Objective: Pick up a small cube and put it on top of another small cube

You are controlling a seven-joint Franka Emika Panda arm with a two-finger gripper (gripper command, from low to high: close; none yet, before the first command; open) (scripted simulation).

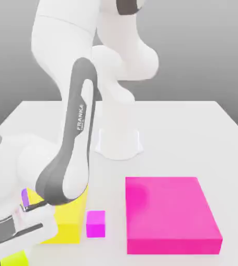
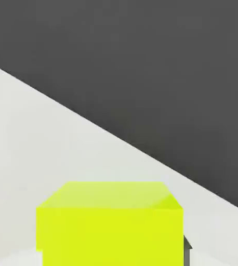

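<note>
Down at the lower left of the exterior view, the white Franka arm (image 1: pixel 71 156) bends forward over the table (image 1: pixel 194 135), its hand (image 1: pixel 17 228) low at the frame's left edge; just beneath that hand, at the very bottom left corner, a sliver of the small lime cube (image 1: pixel 14 258) shows; in the hand view the same lime cube sits large and close in the lower middle of the frame, its top face and one side face visible, with the pale table surface behind it and a dark backdrop filling the upper right; a dark fingertip (image 2: pixel 186 245) peeks out touching the cube's side at the lower right, and the jaws are closed on the lime cube; whether the cube rests on the table or is lifted off it cannot be told; behind the arm's elbow in the exterior view lies a big flat yellow block (image 1: pixel 69 221), with a small purple cube (image 1: pixel 25 196) partly hidden at its far left; a small magenta cube (image 1: pixel 95 224) stands just beside the yellow block on the exterior view's right; further right, apart from it, lies a big flat magenta block (image 1: pixel 170 213), occupying the lower right of the frame.
</note>
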